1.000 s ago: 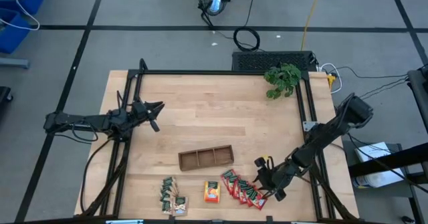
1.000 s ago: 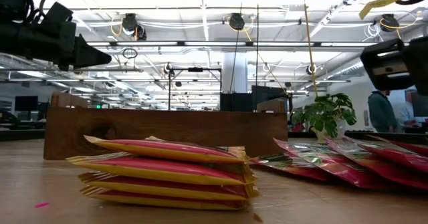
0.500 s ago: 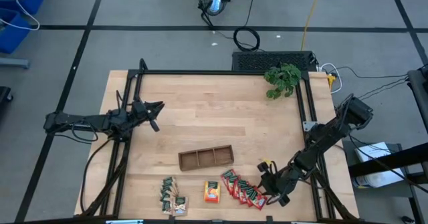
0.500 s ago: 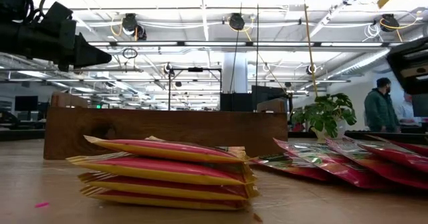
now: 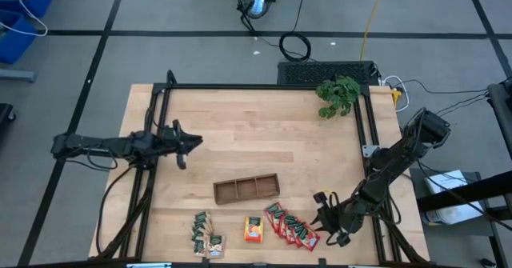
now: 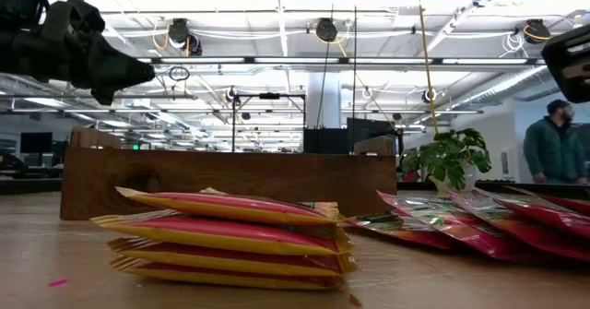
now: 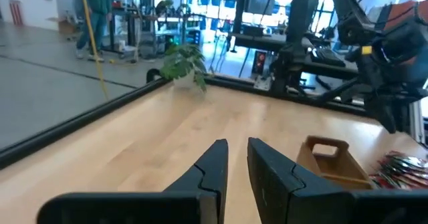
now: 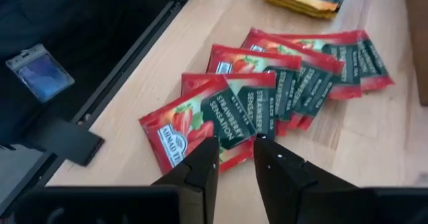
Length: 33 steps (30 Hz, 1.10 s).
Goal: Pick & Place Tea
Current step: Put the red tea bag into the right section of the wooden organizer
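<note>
The tea lies near the table's front edge. A fanned row of red sachets (image 5: 290, 227) (image 8: 267, 83) overlaps on the wood, with an orange stack (image 5: 254, 229) (image 6: 230, 240) and dark green sachets (image 5: 204, 234) to its left. My right gripper (image 5: 322, 220) (image 8: 235, 144) hovers over the right end of the red row. Its fingers stand a narrow gap apart, above the nearest red sachet (image 8: 194, 127), and hold nothing. My left gripper (image 5: 194, 142) (image 7: 237, 144) hangs level over the table's left part, also with a narrow gap and nothing in it.
A long brown three-compartment tray (image 5: 246, 188) (image 6: 230, 180) lies behind the sachets. A leafy plant (image 5: 338, 94) stands at the far right corner. Black frame rails (image 5: 370, 140) run along the table's sides. A person (image 6: 553, 148) stands in the room beyond.
My right gripper has drifted toward the table's near right corner and risen a little, staying over the end of the red row. My left gripper has turned at the wrist and moved a little toward the table's front. No sachet has moved.
</note>
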Tool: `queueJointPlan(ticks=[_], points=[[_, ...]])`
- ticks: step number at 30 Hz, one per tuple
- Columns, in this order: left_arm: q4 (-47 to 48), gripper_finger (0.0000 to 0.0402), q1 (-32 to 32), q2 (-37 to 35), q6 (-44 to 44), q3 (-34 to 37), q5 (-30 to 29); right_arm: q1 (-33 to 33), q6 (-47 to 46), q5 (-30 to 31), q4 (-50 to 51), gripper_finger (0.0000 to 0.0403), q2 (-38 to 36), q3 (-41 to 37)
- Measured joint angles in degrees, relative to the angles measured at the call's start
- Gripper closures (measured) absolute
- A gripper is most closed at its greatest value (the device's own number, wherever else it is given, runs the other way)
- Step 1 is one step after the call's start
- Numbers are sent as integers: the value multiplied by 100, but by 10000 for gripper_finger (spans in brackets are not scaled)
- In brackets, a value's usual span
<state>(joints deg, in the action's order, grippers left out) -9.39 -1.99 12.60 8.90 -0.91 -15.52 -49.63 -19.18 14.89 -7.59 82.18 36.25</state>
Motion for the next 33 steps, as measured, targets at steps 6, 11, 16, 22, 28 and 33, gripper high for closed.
queueJointPlan(ticks=[6,11,16,22,28,33], points=[[-218,339,-160,655,-77,0,216,20,294,16,-226,312,248,0],[-1172,339,-261,1229,-318,-6,65,153,717,11,-467,302,522,0],[-1509,339,-296,1624,-411,-4,42,328,1009,16,-451,301,584,0],[-1782,339,-295,1871,-419,-4,-3,427,1305,-57,-613,301,584,0],[-1804,339,-292,1891,-418,-4,-266,422,1456,-336,-816,301,686,0],[-1798,339,-292,1891,-401,-4,-314,464,1713,-460,-1144,301,1172,0]])
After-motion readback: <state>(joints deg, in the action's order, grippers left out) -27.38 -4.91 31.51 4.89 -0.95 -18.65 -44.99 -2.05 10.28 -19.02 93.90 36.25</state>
